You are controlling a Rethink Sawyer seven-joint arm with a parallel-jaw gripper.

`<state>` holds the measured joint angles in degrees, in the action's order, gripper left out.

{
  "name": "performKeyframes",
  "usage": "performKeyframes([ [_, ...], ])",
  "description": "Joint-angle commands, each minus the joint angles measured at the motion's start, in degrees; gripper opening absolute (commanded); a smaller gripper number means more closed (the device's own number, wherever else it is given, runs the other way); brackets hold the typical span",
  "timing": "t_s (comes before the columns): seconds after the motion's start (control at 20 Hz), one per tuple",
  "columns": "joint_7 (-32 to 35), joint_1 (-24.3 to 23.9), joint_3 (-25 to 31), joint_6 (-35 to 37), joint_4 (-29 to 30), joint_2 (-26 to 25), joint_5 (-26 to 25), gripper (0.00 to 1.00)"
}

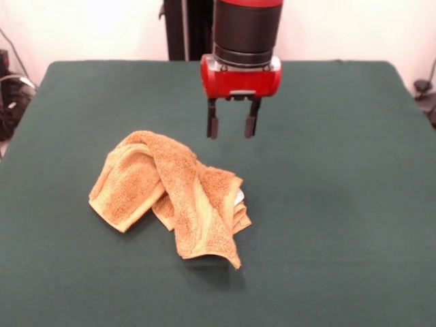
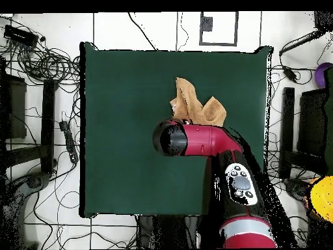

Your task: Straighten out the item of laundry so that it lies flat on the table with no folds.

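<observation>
The golden-orange towel (image 1: 174,194) lies crumpled and folded over itself in a bunch on the dark green table (image 1: 327,204), left of centre in the front view. A small white tag (image 1: 240,197) shows at its right side. My gripper (image 1: 232,127) hangs above the table just behind the towel's right part, open and empty, its two black fingers (image 1: 213,125) apart. In the overhead view the towel (image 2: 195,104) peeks out from behind the red arm (image 2: 201,140), which hides the gripper.
The table's edges (image 2: 84,130) are far from the towel on all sides. Cables and equipment (image 2: 39,58) lie on the floor around the table. The robot's pedestal (image 1: 184,27) stands at the far side.
</observation>
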<state>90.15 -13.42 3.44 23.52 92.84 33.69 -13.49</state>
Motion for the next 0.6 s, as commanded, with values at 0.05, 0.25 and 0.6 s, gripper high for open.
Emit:
performKeyframes([
  [0.05, 7.24, -4.07, 4.32, 2.6, 3.3, -0.22, 3.91, 1.0],
  [0.25, 5.59, -3.16, 4.03, 7.45, -2.52, -2.09, 3.9, 1.0],
  [0.6, 3.71, -2.05, 4.39, 16.15, -10.92, -3.92, 3.62, 1.0],
])
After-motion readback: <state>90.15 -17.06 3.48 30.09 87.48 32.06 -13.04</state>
